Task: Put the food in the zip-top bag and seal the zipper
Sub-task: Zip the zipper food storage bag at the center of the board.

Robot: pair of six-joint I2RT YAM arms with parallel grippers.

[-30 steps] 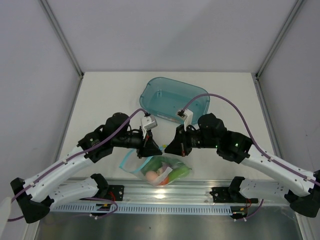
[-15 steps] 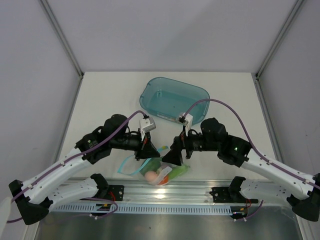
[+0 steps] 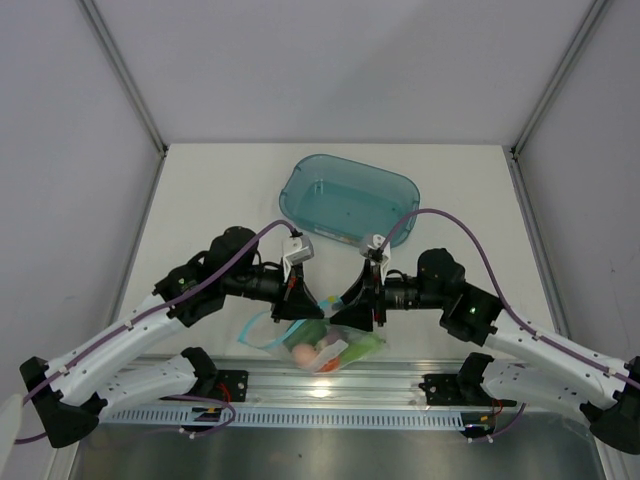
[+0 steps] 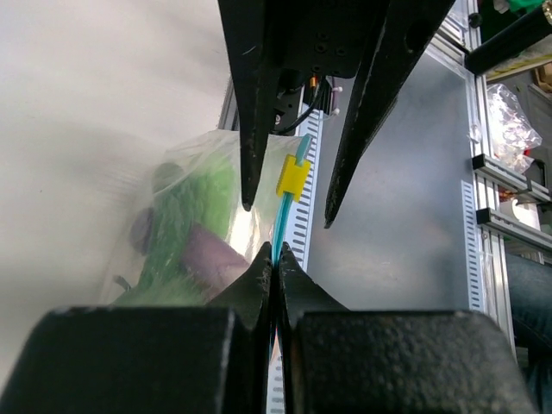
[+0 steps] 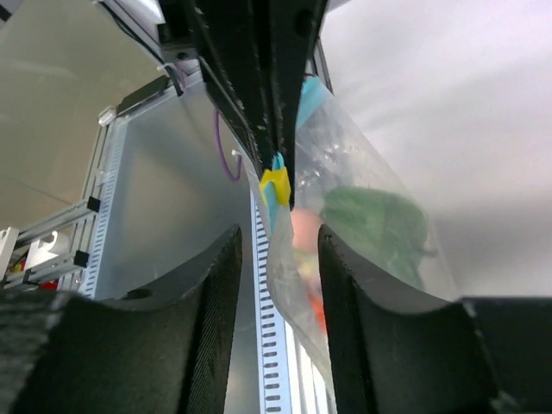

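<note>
The zip-top bag [image 3: 345, 338] is clear and crinkly. It is at the near edge of the tabletop [image 3: 220, 190], between the two arms. The food [image 3: 322, 350] is inside it, packed close together: a beige egg [image 3: 302, 353], a purple eggplant [image 4: 211, 259], green pieces [image 3: 365, 344] and something orange [image 3: 328, 366]. The zipper [image 4: 282, 226] is a thin teal strip along the mouth, raised above the food. A yellow slider [image 4: 291, 178] sits on this strip. The left pincer [image 4: 276, 263] is closed on the strip just beside the slider. The fingers of the right pincer [image 5: 278, 233] stand apart on both sides of the slider and do not touch it.
</note>
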